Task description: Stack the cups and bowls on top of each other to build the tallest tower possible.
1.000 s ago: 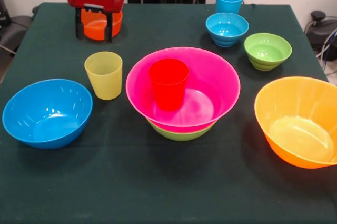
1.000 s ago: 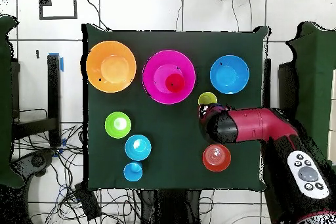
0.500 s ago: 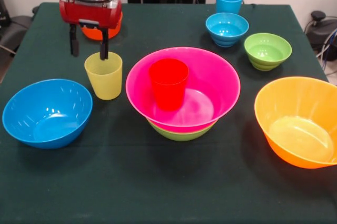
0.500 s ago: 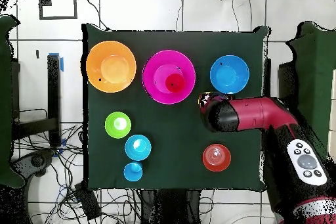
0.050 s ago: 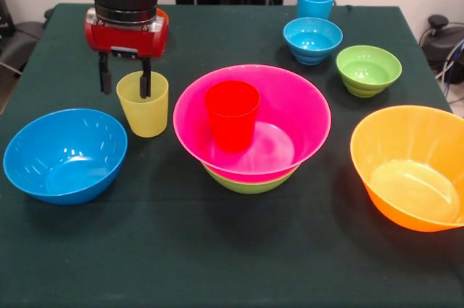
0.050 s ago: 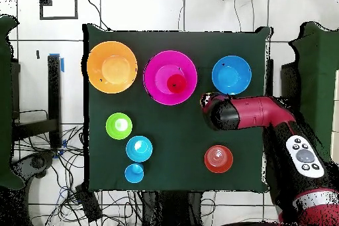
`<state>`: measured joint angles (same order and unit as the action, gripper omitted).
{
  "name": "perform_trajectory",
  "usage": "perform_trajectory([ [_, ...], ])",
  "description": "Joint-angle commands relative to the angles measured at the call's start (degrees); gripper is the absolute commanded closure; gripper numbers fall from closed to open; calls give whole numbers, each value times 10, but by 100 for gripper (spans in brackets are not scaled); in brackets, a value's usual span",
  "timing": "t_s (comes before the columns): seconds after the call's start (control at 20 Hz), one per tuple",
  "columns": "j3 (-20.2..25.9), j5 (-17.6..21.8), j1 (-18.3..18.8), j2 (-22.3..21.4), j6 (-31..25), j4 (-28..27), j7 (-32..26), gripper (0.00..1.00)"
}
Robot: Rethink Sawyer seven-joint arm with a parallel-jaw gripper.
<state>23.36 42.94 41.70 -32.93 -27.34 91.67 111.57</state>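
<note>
**Gripper straddles the rim of the yellow cup**

In the front view, the gripper (image 5: 125,80) hangs over the yellow cup (image 5: 143,103) at the left of the dark green table (image 5: 217,264). Its fingers (image 5: 104,75) are spread apart: one is outside the cup's far left wall and the other goes down inside the rim. They do not squeeze the cup.

The red cup (image 5: 232,115) stands upright inside the large pink bowl (image 5: 290,116), which sits in a green bowl (image 5: 246,181). A medium blue bowl (image 5: 64,154) is near left and the large orange bowl (image 5: 409,167) near right. At the far right are a small blue bowl (image 5: 312,40), a small green bowl (image 5: 368,69) and the blue cup (image 5: 316,0). From overhead, a small orange bowl (image 6: 218,159) lies beside the arm.
</note>
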Motion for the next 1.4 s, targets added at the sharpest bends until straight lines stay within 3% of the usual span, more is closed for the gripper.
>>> perform_trajectory([
  [0.05,6,54,-4,44,-27,-26,-112,0],
  [0.55,-2,67,9,53,-79,-34,-153,0],
  [0.75,-10,87,9,68,-53,-40,-138,0],
  [1.35,20,103,45,94,-37,-53,-173,0],
  [1.4,32,101,56,98,-33,-54,-180,100],
])
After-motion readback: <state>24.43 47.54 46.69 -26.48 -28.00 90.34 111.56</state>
